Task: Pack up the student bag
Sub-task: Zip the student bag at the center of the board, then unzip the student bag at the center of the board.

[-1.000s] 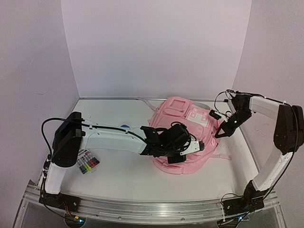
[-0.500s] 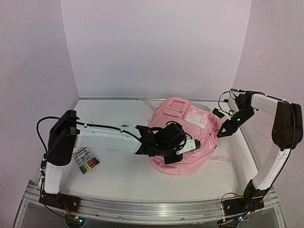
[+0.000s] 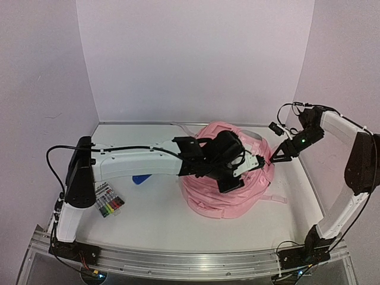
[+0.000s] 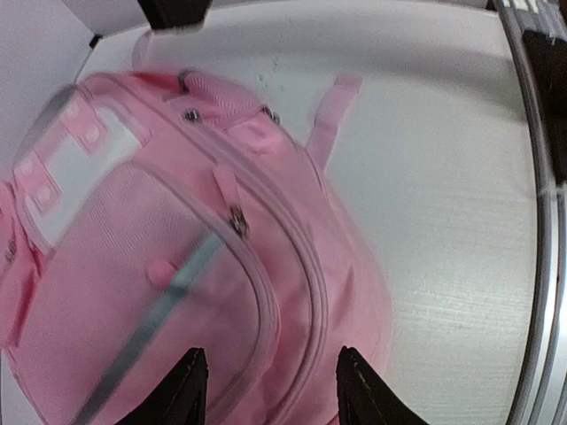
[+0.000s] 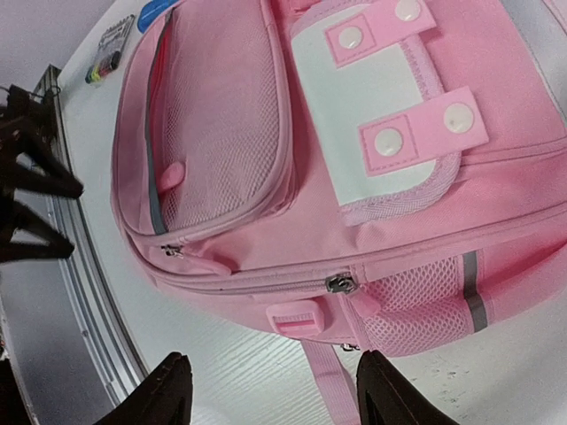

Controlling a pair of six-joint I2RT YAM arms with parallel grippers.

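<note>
**A:** Pink cloth all over! Our student bag (image 3: pixel 228 193) lies on the desk (image 3: pixel 154 222), right of the middle, pockets up.

**B:** Are we done packing?

**A:** We think not. The marker pack (image 3: pixel 108 202) and a blue thing (image 3: pixel 141 179) lie outside it, off to the left. The zips we see look shut, and we cannot see inside.

**B:** Which way does it point?

**A:** Its long way runs from our near edge toward the back wall. Which end is the top, we cannot tell.

**B:** And our hands?

**A:** Our left hand (image 4: pixel 270 390) hangs over the bag, fingers apart, holding nothing. Our right hand (image 5: pixel 279 390) is by the bag's right side, wide open, empty too.
</note>
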